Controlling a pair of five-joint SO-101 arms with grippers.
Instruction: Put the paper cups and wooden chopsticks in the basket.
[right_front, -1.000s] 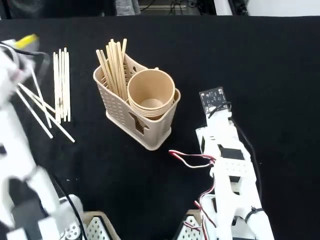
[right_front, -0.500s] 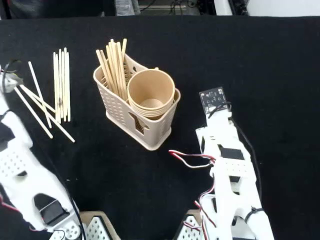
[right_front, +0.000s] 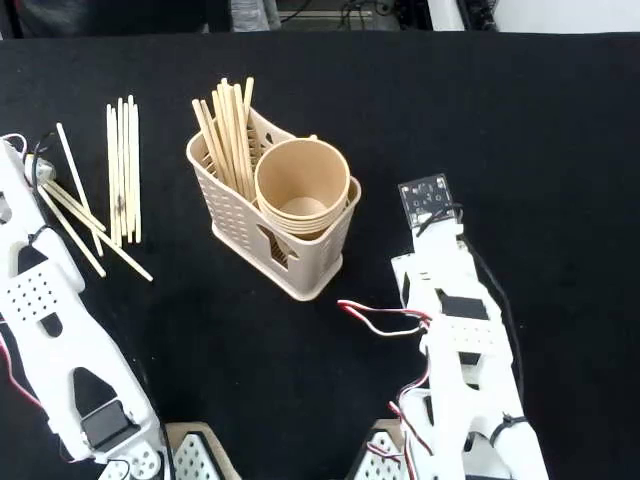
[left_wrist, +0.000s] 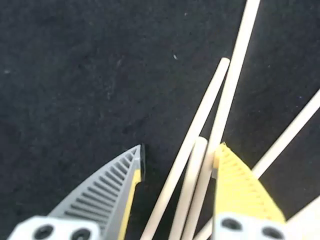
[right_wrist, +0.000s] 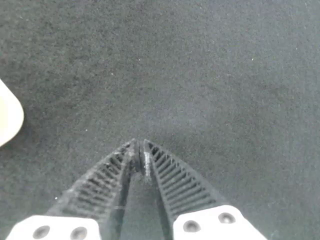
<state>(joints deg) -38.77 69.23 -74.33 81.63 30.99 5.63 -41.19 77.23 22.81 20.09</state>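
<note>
Now my left gripper (left_wrist: 180, 146) is spread around loose wooden chopsticks (left_wrist: 196, 125) lying left of the basket (right_front: 240, 220), which holds the paper cups (right_front: 302, 178), while my right gripper (right_wrist: 139, 145) is pressed together.

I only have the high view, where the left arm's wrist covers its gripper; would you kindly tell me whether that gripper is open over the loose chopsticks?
Observer: Yes, the left gripper is open, with the ends of three chopsticks lying between its jaws.
Operator: Thank you. Is either finger touching them?
Observer: The yellow finger sits right against one stick. The grey finger is apart from them, over bare cloth.
Operator: And is the right gripper holding anything?
Observer: No, the right gripper is shut and empty, low over the black table.
</note>
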